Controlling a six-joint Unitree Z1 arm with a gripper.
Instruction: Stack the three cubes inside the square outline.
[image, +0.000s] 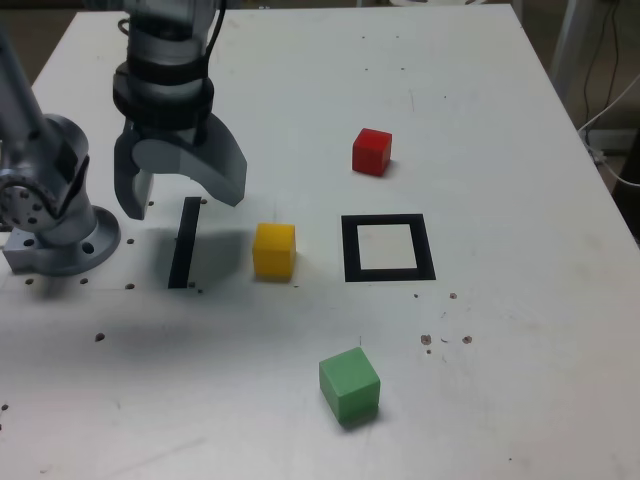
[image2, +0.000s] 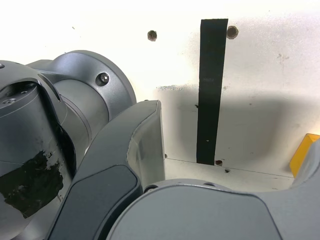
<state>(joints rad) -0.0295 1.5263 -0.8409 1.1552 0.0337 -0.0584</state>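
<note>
The outline (image: 388, 248) lay empty on the table (image: 520, 150), and I'll place everything from it. In the exterior view the yellow cube (image: 274, 249) sat just to its left, apart from the frame; the red cube (image: 372, 151) sat beyond its far edge, a little way off; the green cube (image: 350, 385) sat on the near side, well apart and turned at an angle to the frame. Nothing had been stacked when you looked.

Farther left of the outline, past the yellow cube, the black strip (image: 185, 243) ran along the table. Your gripper (image: 180, 195) hung above that strip, spread wide and holding nothing. The wrist view showed the strip (image2: 211, 90) directly below and only a sliver of yellow (image2: 303, 153) at the frame's edge, so the gripper was not yet centred over any cube.

What could go wrong from here, as I judged it: descending off-centre would let a finger land on the yellow cube's top or nudge it toward the outline. The green cube's skew would call for a wrist turn, or the grip would catch corners and twist it. Since green looked slightly larger, setting it anywhere but at the bottom would risk a shaky stack. A base placed crooked over the tape would tilt whatever followed.
</note>
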